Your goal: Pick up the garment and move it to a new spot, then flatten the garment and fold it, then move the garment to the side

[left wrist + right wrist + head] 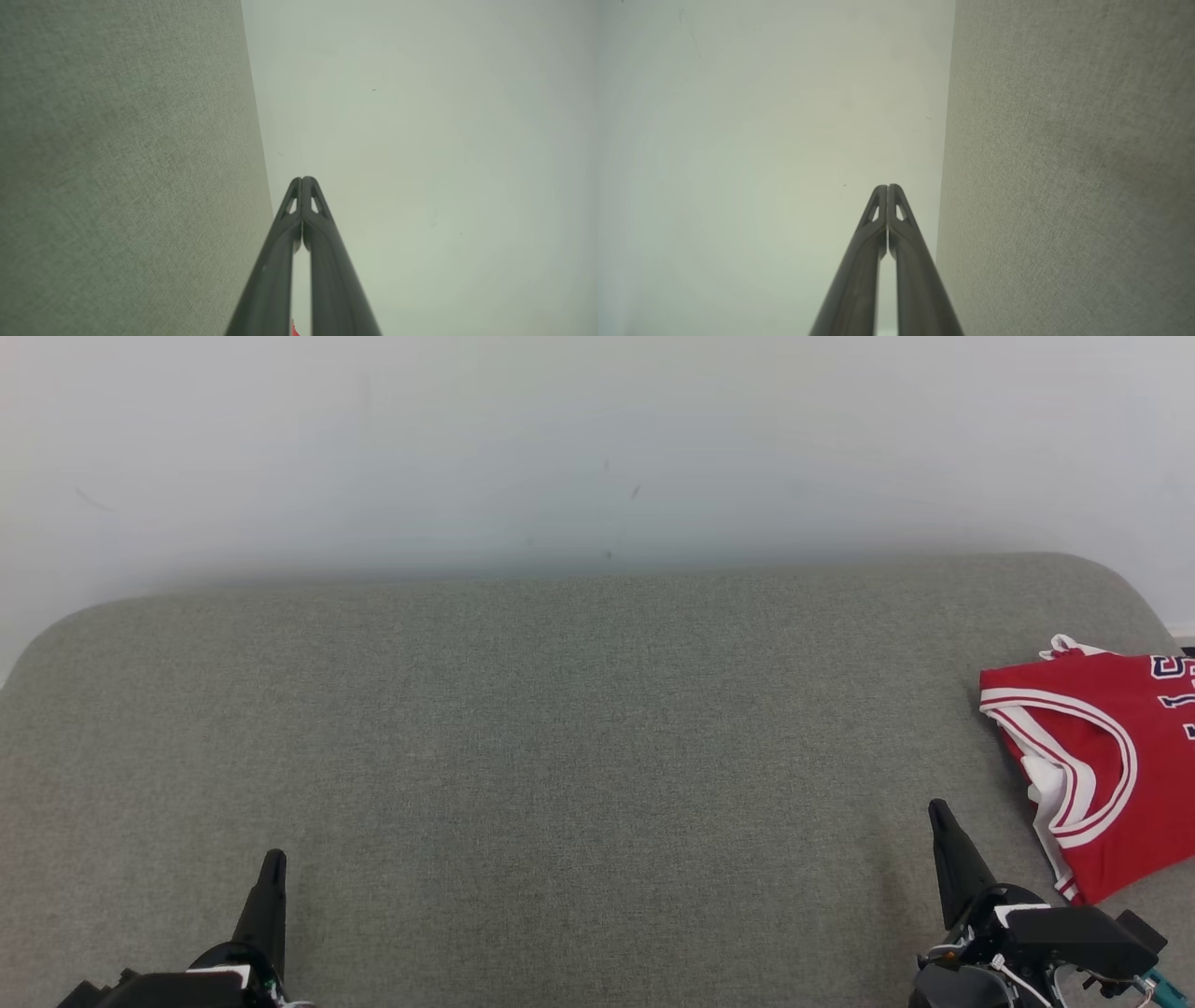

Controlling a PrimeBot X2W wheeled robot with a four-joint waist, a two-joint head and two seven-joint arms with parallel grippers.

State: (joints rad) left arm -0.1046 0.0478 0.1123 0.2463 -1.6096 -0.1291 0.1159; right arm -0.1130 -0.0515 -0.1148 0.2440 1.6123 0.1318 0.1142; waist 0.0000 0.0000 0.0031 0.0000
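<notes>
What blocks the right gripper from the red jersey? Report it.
Nothing visible does. Bare grey cushion lies between the right gripper and the red jersey, which rests just right of its closed fingers.

A pale, off-white wall (597, 448) stands behind the work surface, plain but for a few small dark marks (635, 492) near its middle and a faint scuff (91, 500) toward the left. Against its foot lies a broad tabletop (560, 728) covered in grey-green woven fabric — its two far corners rounded, its far edge meeting the wall in a soft shadow. The light is even and diffuse — the cloth's fine weave shows plainly in both wrist views.
</notes>
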